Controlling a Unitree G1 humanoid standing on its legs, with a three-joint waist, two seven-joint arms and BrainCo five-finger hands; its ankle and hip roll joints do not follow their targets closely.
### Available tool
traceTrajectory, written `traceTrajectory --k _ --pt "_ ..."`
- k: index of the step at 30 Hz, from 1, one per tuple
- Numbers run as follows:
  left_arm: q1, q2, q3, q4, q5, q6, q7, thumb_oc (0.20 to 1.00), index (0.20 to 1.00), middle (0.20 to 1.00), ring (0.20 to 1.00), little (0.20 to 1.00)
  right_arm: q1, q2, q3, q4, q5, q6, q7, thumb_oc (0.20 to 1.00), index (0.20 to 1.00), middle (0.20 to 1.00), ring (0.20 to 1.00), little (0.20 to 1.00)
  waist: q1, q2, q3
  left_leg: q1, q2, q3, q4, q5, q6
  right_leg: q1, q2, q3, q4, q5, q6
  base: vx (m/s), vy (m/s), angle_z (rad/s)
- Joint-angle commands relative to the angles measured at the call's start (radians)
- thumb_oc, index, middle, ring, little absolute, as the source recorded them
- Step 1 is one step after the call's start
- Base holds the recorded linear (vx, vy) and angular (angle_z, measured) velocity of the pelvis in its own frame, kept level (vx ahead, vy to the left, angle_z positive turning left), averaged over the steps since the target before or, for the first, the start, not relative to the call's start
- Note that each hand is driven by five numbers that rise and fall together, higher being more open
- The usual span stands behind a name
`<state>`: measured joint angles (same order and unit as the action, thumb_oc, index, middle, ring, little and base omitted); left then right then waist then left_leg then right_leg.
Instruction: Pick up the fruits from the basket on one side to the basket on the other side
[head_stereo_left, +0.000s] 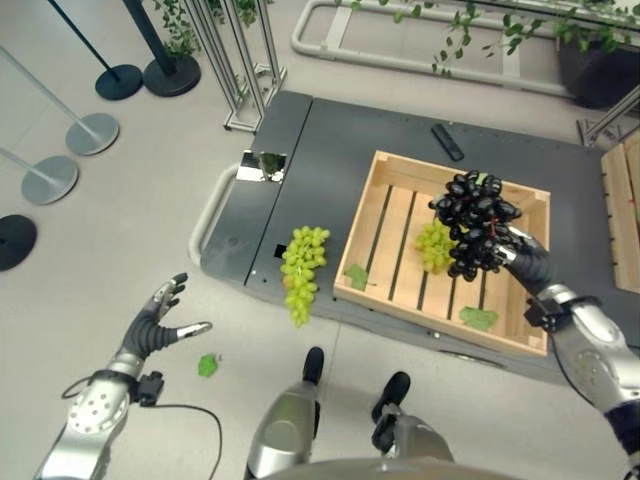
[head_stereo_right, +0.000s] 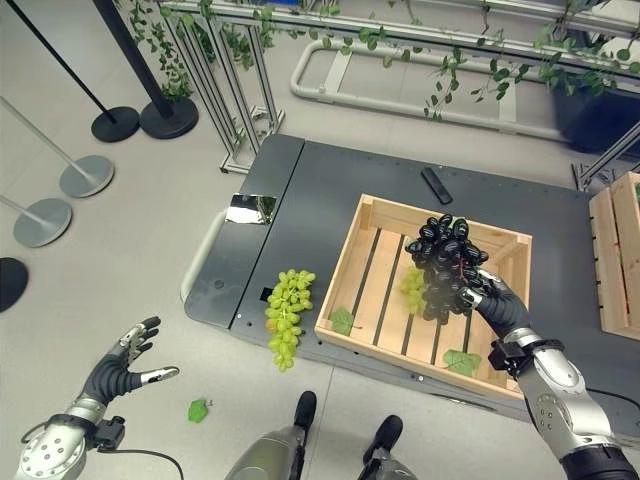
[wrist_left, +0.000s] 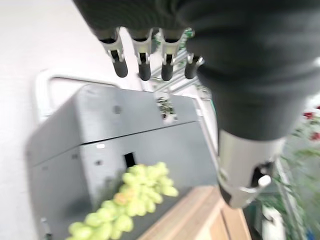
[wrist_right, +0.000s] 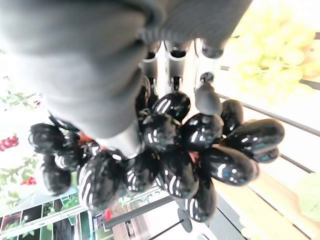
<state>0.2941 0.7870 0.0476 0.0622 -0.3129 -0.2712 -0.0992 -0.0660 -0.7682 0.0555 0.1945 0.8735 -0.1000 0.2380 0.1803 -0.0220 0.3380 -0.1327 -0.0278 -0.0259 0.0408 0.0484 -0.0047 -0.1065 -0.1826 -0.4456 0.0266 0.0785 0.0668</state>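
My right hand (head_stereo_left: 527, 258) is shut on a bunch of black grapes (head_stereo_left: 474, 222), held up over the right part of the wooden crate (head_stereo_left: 388, 208); the right wrist view shows my fingers (wrist_right: 206, 97) curled into the black grapes (wrist_right: 175, 150). A green grape bunch (head_stereo_left: 434, 245) lies on the crate's slats just under the black one. Another green grape bunch (head_stereo_left: 302, 270) lies on the dark grey platform (head_stereo_left: 320, 160) left of the crate, hanging over its front edge. My left hand (head_stereo_left: 152, 328) hovers open above the floor, left of the platform.
Two green leaves (head_stereo_left: 357, 277) lie in the crate, and one leaf (head_stereo_left: 207, 365) lies on the floor by my left hand. A black remote (head_stereo_left: 447, 141) sits behind the crate. Stanchion bases (head_stereo_left: 91, 133) stand far left. A second wooden crate (head_stereo_left: 622, 210) is at the right edge.
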Motion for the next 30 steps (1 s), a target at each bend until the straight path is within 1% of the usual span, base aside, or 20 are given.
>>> traceTrajectory --k 1,2,3,4,5,6,7,8,10,11,13,15,16,18,20,21,22,23,24,30 --pt "-0.049 0.059 0.037 -0.032 -0.152 -0.043 -0.074 1.0 1.0 1.0 1.0 1.0 -0.099 -0.074 0.074 -0.062 -0.007 -0.041 0.047 0.2 0.2 0.2 0.2 0.2 -0.019 -0.041 -0.074 -0.019 -0.049 -0.003 0.024 -0.024 -0.011 0.021 -0.097 -0.026 0.002 0.093 0.155 0.02 0.009 -0.05" --pt "-0.066 0.075 0.031 -0.026 -0.168 -0.041 -0.083 1.0 1.0 1.0 1.0 1.0 -0.11 -0.074 0.091 -0.062 -0.012 -0.038 0.048 0.2 0.2 0.2 0.2 0.2 -0.021 -0.044 -0.079 -0.014 -0.049 -0.001 0.023 -0.025 -0.011 0.026 -0.096 -0.027 0.001 0.093 0.155 0.06 0.007 -0.04" --pt "-0.109 0.111 0.013 -0.025 -0.207 -0.034 -0.105 1.0 1.0 1.0 1.0 1.0 -0.133 -0.071 0.125 -0.056 -0.021 -0.032 0.053 0.2 0.2 0.2 0.2 0.2 -0.024 -0.046 -0.091 0.0 -0.048 0.005 0.023 -0.031 -0.012 0.039 -0.093 -0.024 -0.003 0.093 0.156 0.06 0.007 -0.05" --pt "-0.134 0.132 -0.001 -0.025 -0.21 -0.036 -0.112 1.0 1.0 1.0 1.0 1.0 -0.145 -0.068 0.144 -0.057 -0.023 -0.028 0.058 0.2 0.2 0.2 0.2 0.2 -0.027 -0.049 -0.097 0.004 -0.048 0.006 0.021 -0.032 -0.012 0.041 -0.092 -0.023 -0.004 0.093 0.156 0.04 0.008 -0.09" --pt "-0.135 0.133 -0.001 -0.024 -0.21 -0.036 -0.112 1.0 1.0 1.0 1.0 1.0 -0.146 -0.068 0.144 -0.057 -0.023 -0.028 0.058 0.2 0.2 0.2 0.2 0.2 -0.029 -0.05 -0.099 0.001 -0.049 0.005 0.02 -0.029 -0.011 0.039 -0.094 -0.025 -0.005 0.095 0.156 0.02 0.01 -0.1" --pt "-0.155 0.159 -0.013 -0.031 -0.214 -0.036 -0.119 1.0 1.0 1.0 1.0 1.0 -0.159 -0.069 0.162 -0.065 -0.023 -0.025 0.063 0.2 0.2 0.2 0.2 0.2 -0.031 -0.051 -0.103 0.008 -0.048 0.009 0.02 -0.034 -0.012 0.044 -0.092 -0.021 -0.005 0.093 0.156 0.04 0.017 -0.08" --pt "-0.195 0.204 -0.033 -0.049 -0.199 -0.044 -0.121 1.0 1.0 1.0 1.0 1.0 -0.18 -0.071 0.202 -0.077 -0.027 -0.018 0.078 0.2 0.2 0.2 0.2 0.2 -0.038 -0.057 -0.118 0.011 -0.05 0.01 0.018 -0.034 -0.011 0.047 -0.093 -0.021 -0.007 0.093 0.155 0.04 0.014 -0.04" --pt "-0.196 0.204 -0.034 -0.048 -0.199 -0.044 -0.121 1.0 1.0 1.0 1.0 1.0 -0.181 -0.071 0.202 -0.077 -0.027 -0.018 0.078 0.2 0.2 0.2 0.2 0.2 -0.037 -0.057 -0.118 0.011 -0.05 0.01 0.018 -0.034 -0.011 0.047 -0.093 -0.021 -0.007 0.093 0.156 0.04 0.013 -0.04" --pt "-0.252 0.242 -0.078 -0.053 -0.187 -0.042 -0.129 1.0 1.0 1.0 1.0 1.0 -0.212 -0.078 0.25 -0.094 -0.031 -0.008 0.092 0.2 0.2 0.2 0.2 0.2 -0.043 -0.059 -0.13 0.028 -0.046 0.019 0.013 -0.04 -0.012 0.055 -0.088 -0.015 -0.008 0.09 0.154 0.03 0.015 -0.11" --pt "-0.253 0.242 -0.079 -0.053 -0.187 -0.042 -0.129 1.0 1.0 1.0 1.0 1.0 -0.212 -0.078 0.249 -0.094 -0.031 -0.008 0.092 0.2 0.2 0.2 0.2 0.2 -0.044 -0.06 -0.132 0.025 -0.048 0.018 0.013 -0.037 -0.011 0.053 -0.09 -0.016 -0.008 0.091 0.154 0.04 0.017 -0.11" --pt "-0.298 0.292 -0.123 -0.082 -0.184 -0.041 -0.145 1.0 1.0 1.0 1.0 1.0 -0.231 -0.088 0.292 -0.115 -0.024 0.004 0.112 0.2 0.2 0.2 0.2 0.2 -0.05 -0.063 -0.143 0.037 -0.045 0.023 0.009 -0.041 -0.012 0.061 -0.086 -0.009 -0.01 0.089 0.155 0.03 0.006 -0.04" --pt "-0.317 0.303 -0.141 -0.086 -0.184 -0.04 -0.151 1.0 1.0 1.0 1.0 1.0 -0.236 -0.088 0.304 -0.12 -0.021 0.011 0.119 0.2 0.2 0.2 0.2 0.2 -0.054 -0.067 -0.15 0.036 -0.046 0.023 0.005 -0.037 -0.012 0.06 -0.087 -0.01 -0.012 0.091 0.156 0.0 0.0 0.0" --pt "-0.359 0.327 -0.188 -0.097 -0.193 -0.036 -0.166 1.0 1.0 1.0 1.0 1.0 -0.246 -0.094 0.33 -0.134 -0.021 0.016 0.13 0.2 0.2 0.2 0.2 0.2 -0.061 -0.068 -0.154 0.041 -0.045 0.025 0.002 -0.036 -0.013 0.064 -0.086 -0.01 -0.011 0.09 0.157 0.0 0.0 0.0" --pt "-0.378 0.335 -0.21 -0.101 -0.212 -0.031 -0.179 1.0 1.0 1.0 1.0 1.0 -0.252 -0.094 0.341 -0.138 -0.018 0.019 0.133 0.2 0.2 0.2 0.2 0.2 -0.063 -0.069 -0.157 0.044 -0.043 0.027 -0.001 -0.036 -0.013 0.066 -0.086 -0.011 -0.012 0.089 0.157 0.0 0.0 0.0" --pt "-0.43 0.34 -0.288 -0.119 -0.327 0.003 -0.24 1.0 1.0 1.0 1.0 1.0 -0.267 -0.09 0.363 -0.145 -0.011 0.018 0.135 0.2 0.2 0.2 0.2 0.2 -0.072 -0.071 -0.165 0.051 -0.043 0.028 -0.005 -0.036 -0.012 0.067 -0.084 -0.008 -0.013 0.09 0.157 0.0 0.0 0.0" --pt "-0.445 0.345 -0.312 -0.129 -0.362 0.013 -0.252 1.0 1.0 1.0 1.0 1.0 -0.271 -0.086 0.371 -0.147 -0.009 0.016 0.134 0.2 0.2 0.2 0.2 0.2 -0.075 -0.072 -0.168 0.053 -0.043 0.029 -0.006 -0.036 -0.012 0.069 -0.083 -0.007 -0.013 0.09 0.157 0.02 0.01 -0.07" --pt "-0.447 0.345 -0.315 -0.128 -0.362 0.013 -0.252 1.0 1.0 1.0 1.0 1.0 -0.271 -0.086 0.37 -0.147 -0.009 0.016 0.134 0.2 0.2 0.2 0.2 0.2 -0.074 -0.072 -0.168 0.053 -0.043 0.029 -0.006 -0.036 -0.012 0.069 -0.083 -0.007 -0.013 0.09 0.157 0.02 -0.001 -0.06" --pt "-0.477 0.353 -0.355 -0.141 -0.395 0.023 -0.259 1.0 1.0 1.0 1.0 1.0 -0.284 -0.074 0.386 -0.148 -0.007 0.01 0.127 0.2 0.2 0.2 0.2 0.2 -0.08 -0.073 -0.17 0.055 -0.04 0.03 -0.008 -0.036 -0.012 0.069 -0.08 -0.005 -0.012 0.088 0.156 0.01 -0.003 -0.05" --pt "-0.497 0.362 -0.379 -0.15 -0.401 0.025 -0.26 1.0 1.0 1.0 1.0 1.0 -0.292 -0.07 0.393 -0.148 -0.005 0.009 0.125 0.2 0.2 0.2 0.2 0.2 -0.08 -0.074 -0.17 0.056 -0.039 0.031 -0.01 -0.035 -0.013 0.069 -0.079 -0.005 -0.011 0.087 0.156 0.0 0.0 0.0" --pt "-0.558 0.413 -0.443 -0.17 -0.395 0.018 -0.263 1.0 1.0 1.0 1.0 1.0 -0.349 -0.087 0.432 -0.15 -0.007 -0.001 0.122 0.2 0.2 0.2 0.2 0.2 -0.084 -0.074 -0.169 0.061 -0.038 0.035 -0.016 -0.032 -0.013 0.066 -0.074 -0.001 -0.01 0.088 0.157 0.01 0.003 -0.03"
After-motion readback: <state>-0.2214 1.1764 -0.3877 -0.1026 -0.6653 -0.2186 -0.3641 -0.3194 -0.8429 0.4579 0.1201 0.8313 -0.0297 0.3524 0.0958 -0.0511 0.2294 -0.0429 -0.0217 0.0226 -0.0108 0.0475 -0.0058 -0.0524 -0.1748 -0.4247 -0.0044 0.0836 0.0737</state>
